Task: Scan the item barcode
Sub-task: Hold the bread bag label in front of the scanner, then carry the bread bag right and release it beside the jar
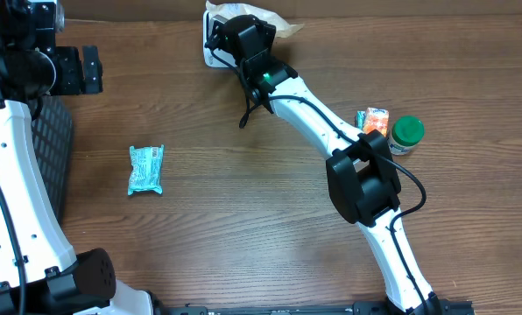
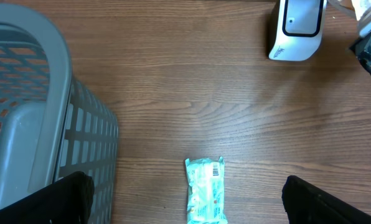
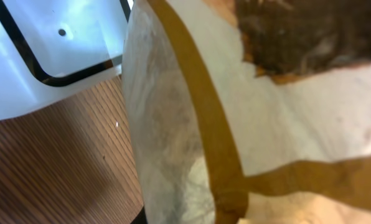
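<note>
Item under scan: a white-and-tan pouch (image 1: 277,21), at the far edge of the table, lifted right beside the white barcode scanner (image 1: 210,56). Right gripper (image 1: 221,35): closed, by my judgement pinching an edge of the pouch, though the fingertips themselves are hidden; the wrist view is filled by crinkled film and a tan stripe, with the scanner's black-outlined face at one corner. No barcode is visible on the side that shows, so I cannot tell which way it faces. Left gripper (image 1: 92,70): jaws wide apart, holding nothing, parked beside the grey mesh basket (image 1: 55,140). Awaiting their turn: a teal packet (image 1: 145,169) lying flat in the open near the basket, and an orange packet (image 1: 374,119) touching a green-lidded bottle (image 1: 407,133) on the right side. Handling note for the present step: the pouch is soft and glossy, so it wants turning slowly at the wrist until the code panel lies flat and square to the scanner window, close but not pressed against it, then a steady pause; a crease or glare across the bars would likely spoil the read
</note>
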You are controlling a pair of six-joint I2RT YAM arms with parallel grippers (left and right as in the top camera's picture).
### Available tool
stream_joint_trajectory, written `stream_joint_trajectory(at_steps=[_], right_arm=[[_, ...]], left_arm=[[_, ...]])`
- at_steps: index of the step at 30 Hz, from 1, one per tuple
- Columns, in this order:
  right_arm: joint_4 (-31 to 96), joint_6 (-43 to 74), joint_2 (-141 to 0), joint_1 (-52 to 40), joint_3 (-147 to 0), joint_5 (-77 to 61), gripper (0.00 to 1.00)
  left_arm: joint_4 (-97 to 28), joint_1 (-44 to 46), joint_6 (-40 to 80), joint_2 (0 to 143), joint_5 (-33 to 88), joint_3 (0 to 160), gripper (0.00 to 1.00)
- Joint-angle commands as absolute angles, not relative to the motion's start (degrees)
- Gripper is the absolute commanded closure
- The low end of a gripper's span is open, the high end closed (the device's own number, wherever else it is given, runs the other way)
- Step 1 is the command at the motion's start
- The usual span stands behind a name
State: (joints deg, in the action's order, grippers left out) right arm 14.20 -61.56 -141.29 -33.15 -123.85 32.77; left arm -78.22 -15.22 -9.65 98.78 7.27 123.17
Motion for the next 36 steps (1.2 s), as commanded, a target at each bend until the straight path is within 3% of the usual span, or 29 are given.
stream_joint_trajectory(at_steps=[1,19,29,36], right_arm=[[13.74,-62.06,-141.27,-33.69,-124.27,29.63,0.96],[5.17,-61.78,-142.52,-33.87,-124.14,38.09,0.96],[18.79,-38.81,-126.39,-33.78,-124.2,32.77,0.96],[46.02,-11.18,-109.91,-31.9,-124.2,10.74,0.96]], left_arm=[[-78.17,-15.35,-10.74,98.89,7.25,124.33,0.0],[-78.17,-15.35,-10.72,98.89,7.25,124.33,0.0],[-78.17,-15.35,-10.74,98.89,7.25,124.33,0.0],[-78.17,-15.35,-10.72,98.89,7.25,124.33,0.01]])
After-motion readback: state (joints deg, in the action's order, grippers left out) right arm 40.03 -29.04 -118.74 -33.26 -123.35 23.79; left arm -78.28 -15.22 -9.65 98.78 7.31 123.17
